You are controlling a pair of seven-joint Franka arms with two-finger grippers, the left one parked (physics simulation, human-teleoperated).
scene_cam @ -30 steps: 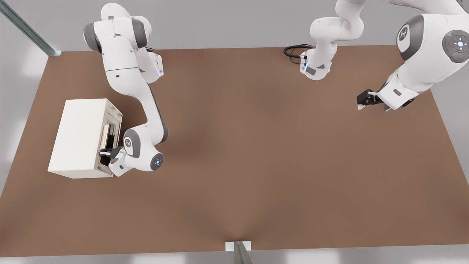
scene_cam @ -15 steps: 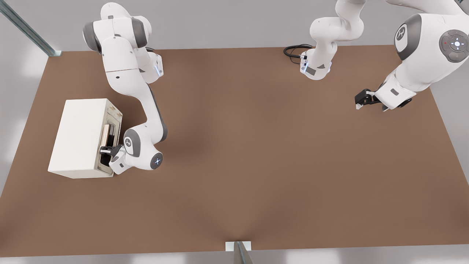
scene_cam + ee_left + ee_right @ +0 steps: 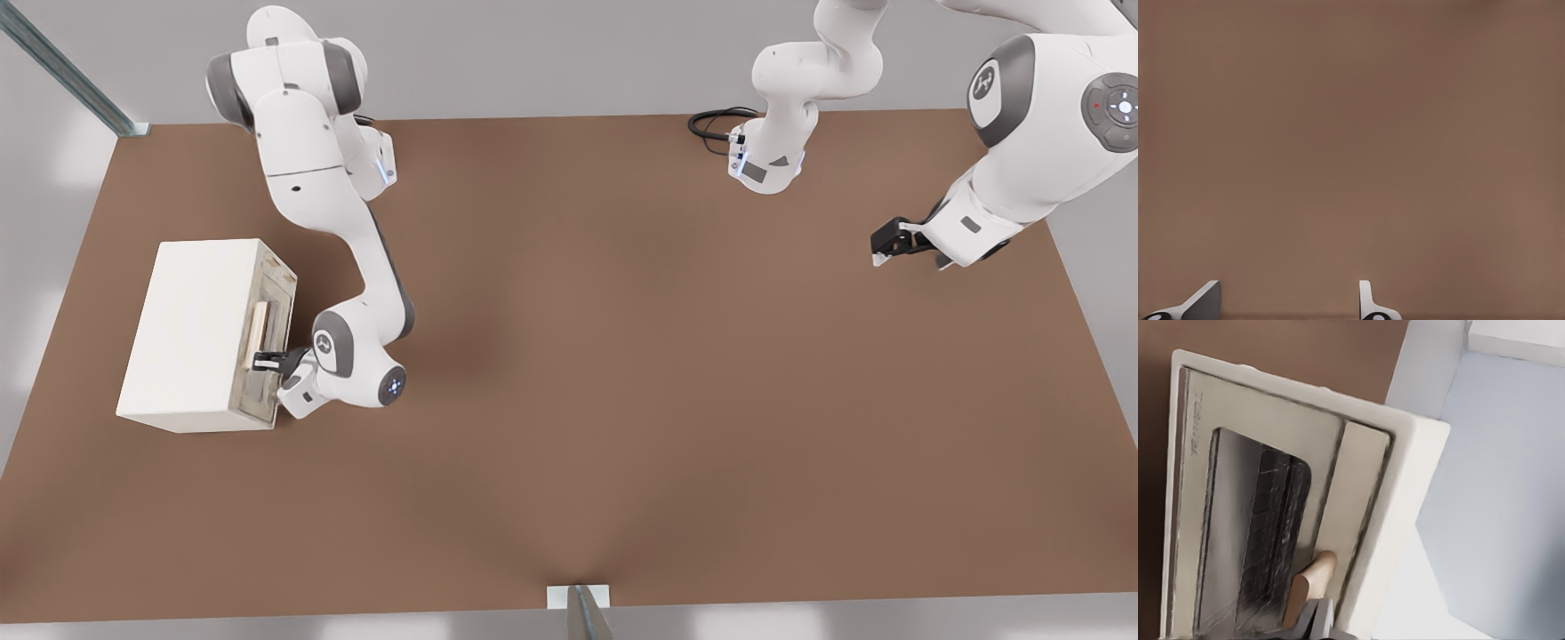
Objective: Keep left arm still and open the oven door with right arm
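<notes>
The oven door (image 3: 267, 347) sits on the cream oven (image 3: 191, 333) at the front view's left side of the desk (image 3: 622, 400), facing its right. My gripper (image 3: 263, 361) is at the near end of the tan handle (image 3: 259, 327); whether its fingers grip I cannot tell. The handle's long axis runs along the door's top edge, so I judge I should pull outward and downward in an arc
</notes>
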